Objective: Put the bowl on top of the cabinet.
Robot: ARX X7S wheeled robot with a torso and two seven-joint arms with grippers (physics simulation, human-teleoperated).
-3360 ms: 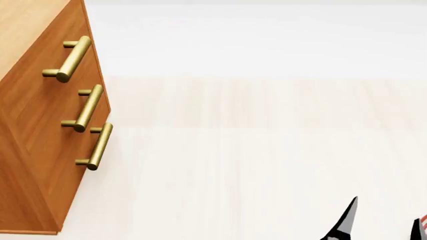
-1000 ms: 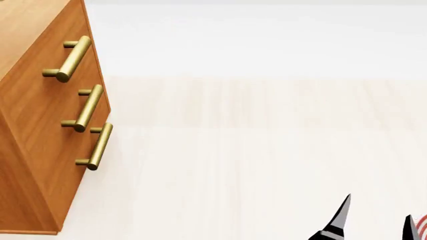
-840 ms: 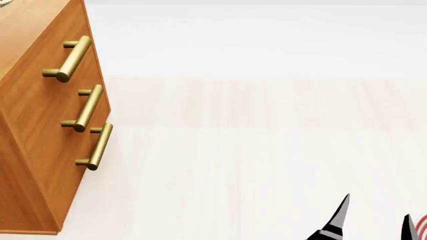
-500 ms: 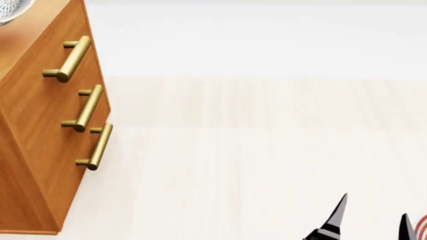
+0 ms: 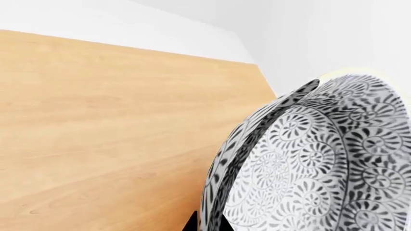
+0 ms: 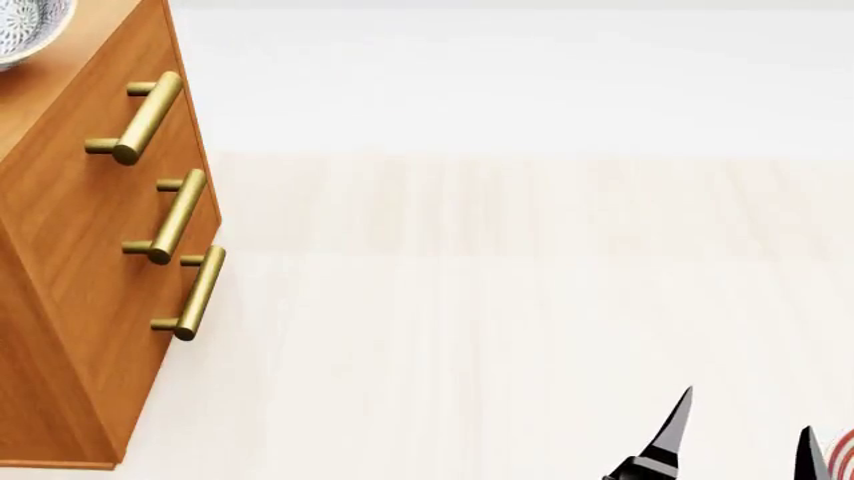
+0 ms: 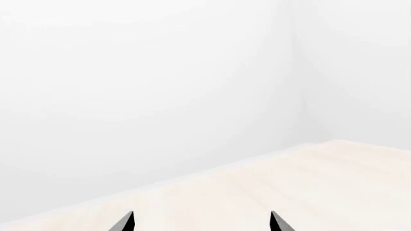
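- Bowl (image 6: 27, 30) now shows at the head view's upper left corner, over the cabinet (image 6: 100, 270) top; several seconds ago that corner held bare wood only; it has crept further into view over the last half second.
- Left wrist view: bowl (image 5: 314, 159) fills the near field, tilted on edge, above the cabinet's top panel (image 5: 109, 125); whether it touches the wood cannot be told.
- Left fingers: only a dark sliver by the bowl's rim; clenched or released, cannot tell; judged holding the bowl, since it hangs tilted.
- Right gripper (image 6: 741, 440) low at the head view's right, fingers spread, nothing between them; it has drifted slightly left; a red-ringed part of the hand beside it.
- Meaning: carry nearly done; levelling, lowering and release remain.
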